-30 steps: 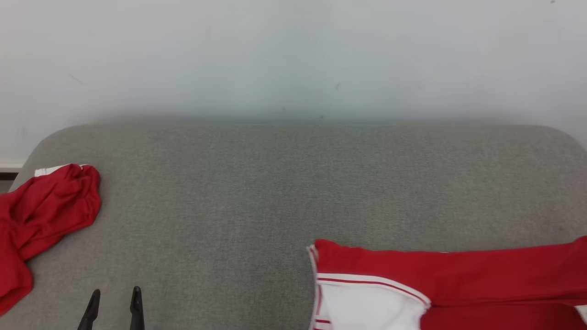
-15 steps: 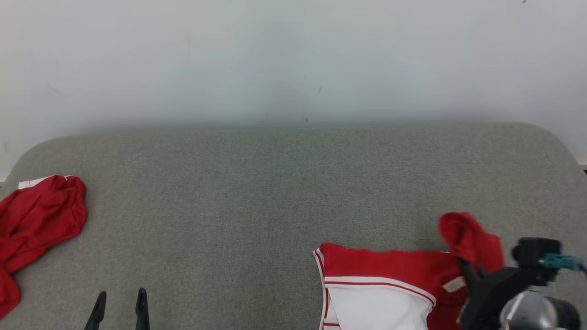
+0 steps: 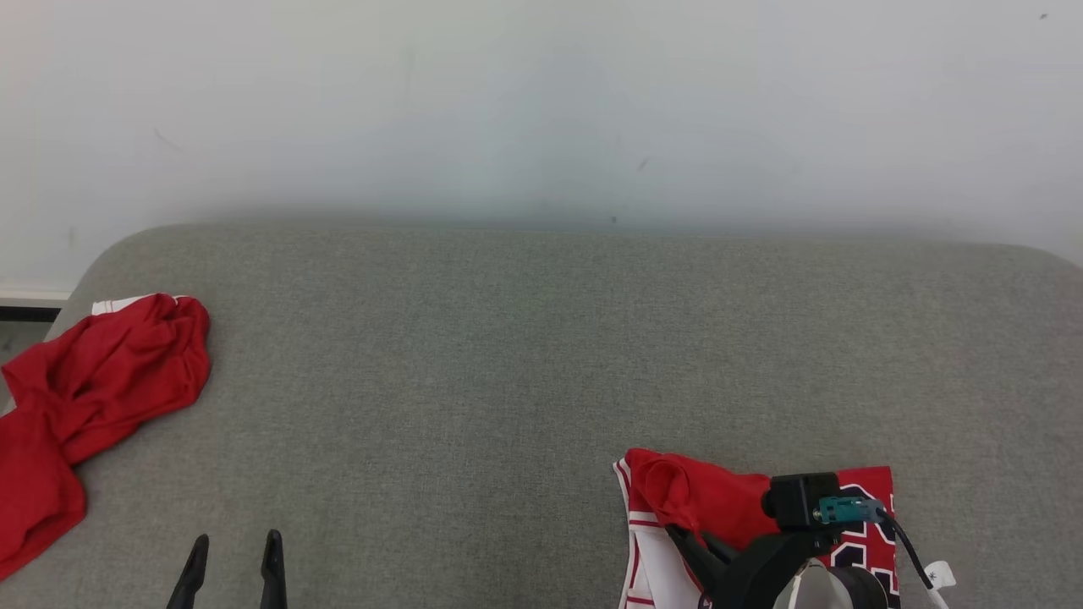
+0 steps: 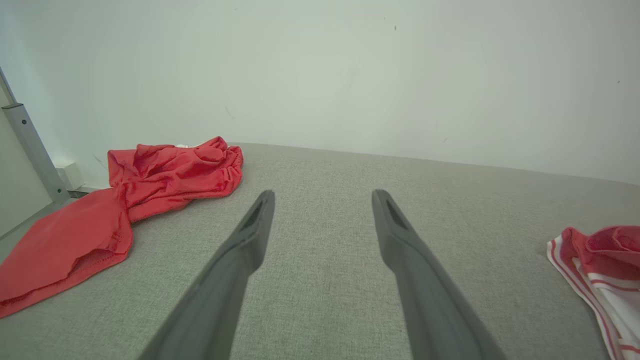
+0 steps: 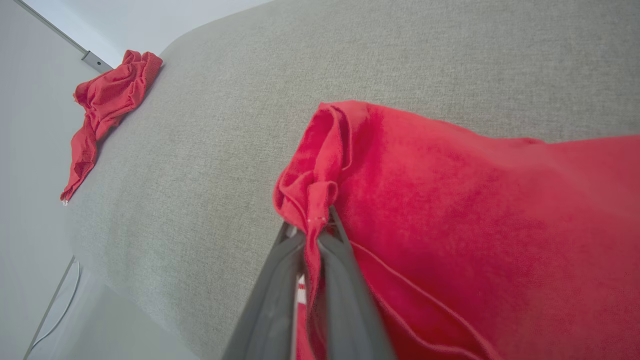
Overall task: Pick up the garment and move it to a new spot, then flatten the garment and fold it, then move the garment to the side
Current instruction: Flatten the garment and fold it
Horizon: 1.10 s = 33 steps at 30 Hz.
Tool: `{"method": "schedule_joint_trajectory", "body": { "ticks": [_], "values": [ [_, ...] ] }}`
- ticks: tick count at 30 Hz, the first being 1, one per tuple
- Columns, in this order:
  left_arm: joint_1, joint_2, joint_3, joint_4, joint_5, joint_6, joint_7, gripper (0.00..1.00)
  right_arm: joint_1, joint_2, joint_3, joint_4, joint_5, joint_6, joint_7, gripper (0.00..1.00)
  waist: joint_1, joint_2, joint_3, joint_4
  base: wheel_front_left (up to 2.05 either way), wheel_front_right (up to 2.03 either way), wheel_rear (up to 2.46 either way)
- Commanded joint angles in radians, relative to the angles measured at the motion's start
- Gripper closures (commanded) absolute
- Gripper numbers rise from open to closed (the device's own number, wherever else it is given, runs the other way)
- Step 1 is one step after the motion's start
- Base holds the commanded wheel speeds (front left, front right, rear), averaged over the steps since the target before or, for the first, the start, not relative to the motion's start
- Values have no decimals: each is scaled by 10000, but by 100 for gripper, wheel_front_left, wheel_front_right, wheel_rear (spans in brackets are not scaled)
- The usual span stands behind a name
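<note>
At the near right of the grey cushion [image 3: 541, 355], the right claw [image 5: 311, 231] pinches a bunched red fold of the red-and-white garment [image 3: 728, 503] lying there. The left claw [image 3: 237, 545] hovers spread and empty.

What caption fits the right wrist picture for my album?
Right gripper pinches a fold of the red garment on the grey cushion.

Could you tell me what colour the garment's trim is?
The trim is white with red stripes; see left wrist view.
</note>
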Motion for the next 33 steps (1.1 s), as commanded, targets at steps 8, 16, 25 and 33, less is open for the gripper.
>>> {"method": "schedule_joint_trajectory", "body": {
  "ticks": [8,16,25,33],
  "values": [
    [-103,16,-137,126,-49,-14,-23,0,-562,7,718,1151,566,-21,-737,0,0,-1,91,317,0,0,0],
    [-3,41,-138,126,-122,91,-58,0,-314,-1,1013,-178,1444,-23,-194,0,0,-1,-9,206,0,0,0],
    [137,77,-90,37,-217,160,-146,0,1167,-101,-1753,-2701,-757,-21,533,0,0,-1,-14,6,0,0,0],
    [12,96,-151,121,-253,142,-156,0,1995,-84,-2554,-2741,-2216,-23,19,0,0,-1,-31,52,0,0,0]
  ]
}}
